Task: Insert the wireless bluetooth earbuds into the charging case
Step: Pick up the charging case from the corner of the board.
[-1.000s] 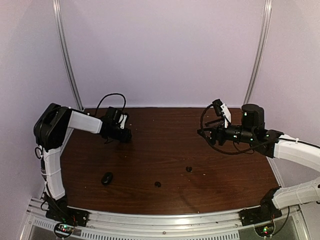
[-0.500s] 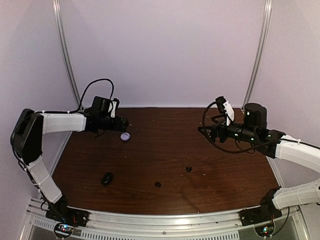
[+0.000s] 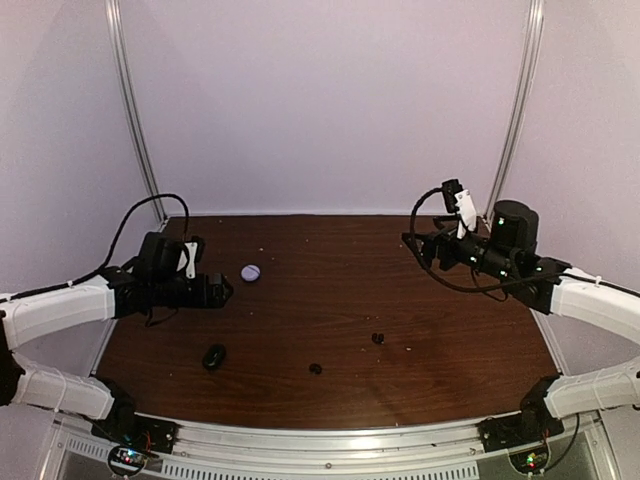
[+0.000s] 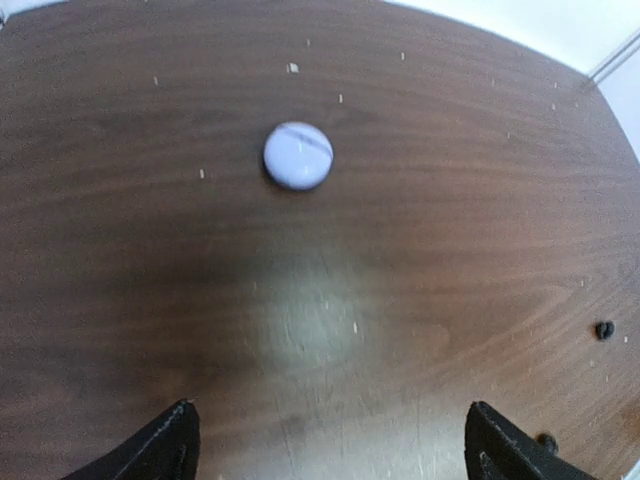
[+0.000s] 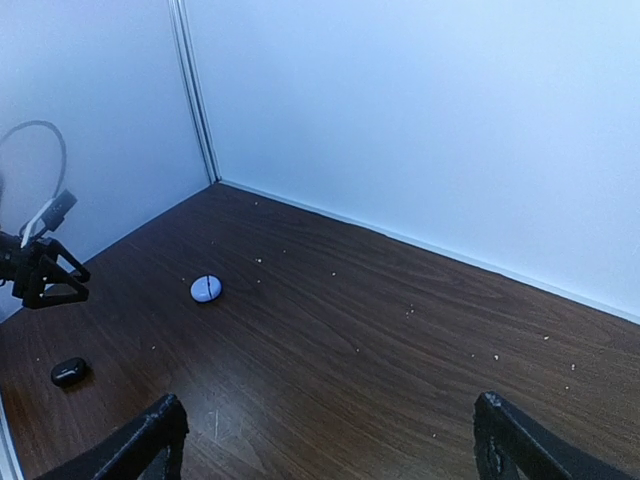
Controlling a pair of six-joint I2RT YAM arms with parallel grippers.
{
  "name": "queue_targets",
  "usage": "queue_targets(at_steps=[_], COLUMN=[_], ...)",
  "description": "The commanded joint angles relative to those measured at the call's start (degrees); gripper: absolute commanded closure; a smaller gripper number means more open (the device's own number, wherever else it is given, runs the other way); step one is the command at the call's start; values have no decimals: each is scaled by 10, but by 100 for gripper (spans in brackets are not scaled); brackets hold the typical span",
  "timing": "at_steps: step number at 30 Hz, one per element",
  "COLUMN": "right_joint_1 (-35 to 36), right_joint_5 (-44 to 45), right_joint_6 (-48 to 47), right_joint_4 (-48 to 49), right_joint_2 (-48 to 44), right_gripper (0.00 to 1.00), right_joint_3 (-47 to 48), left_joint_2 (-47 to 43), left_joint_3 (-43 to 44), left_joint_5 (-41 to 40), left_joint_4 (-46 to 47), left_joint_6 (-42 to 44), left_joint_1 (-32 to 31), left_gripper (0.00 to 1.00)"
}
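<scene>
A round white charging case lies shut on the brown table at back left. It also shows in the left wrist view and the right wrist view. A black oval case lies near the front left. Two black earbuds lie apart at front centre; both show in the left wrist view. No white earbuds show. My left gripper is open and empty, left of the white case. My right gripper is open and empty, held above the table's right side.
White walls close the table at the back and sides, with metal posts in the corners. A metal rail runs along the front edge. Small pale crumbs are scattered over the wood.
My left arm has pulled back from the table's back left to the left side, and the white case has come into view where its gripper was. My right gripper has drifted slightly right.
</scene>
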Motion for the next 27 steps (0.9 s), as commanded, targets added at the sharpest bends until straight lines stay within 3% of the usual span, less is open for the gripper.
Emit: queue_targets(at_steps=[1,6,12,21,27], right_joint_1=[-5,-5,-5,-6,-8], right_joint_5=[-37,-47,-69,-137,-156], right_joint_6=[14,35,52,50,53], right_joint_4=[-8,-3,-8,-6,-22], right_joint_2=[23,44,62,75,94], right_gripper=[0,0,0,0,0], right_joint_3=[12,18,26,29,38], left_joint_2=[-59,-58,-69,-49,-33], left_joint_3=[-43,-76,-113,-139,-148], left_joint_5=[10,-34,-51,-55,-63], left_joint_4=[-101,-152,-171,-134,-104], left_joint_6=[-106,-184,-234,-208,-186], left_joint_1=[-48,-113,-136,-142,-146], left_gripper=[9,16,23,34,49])
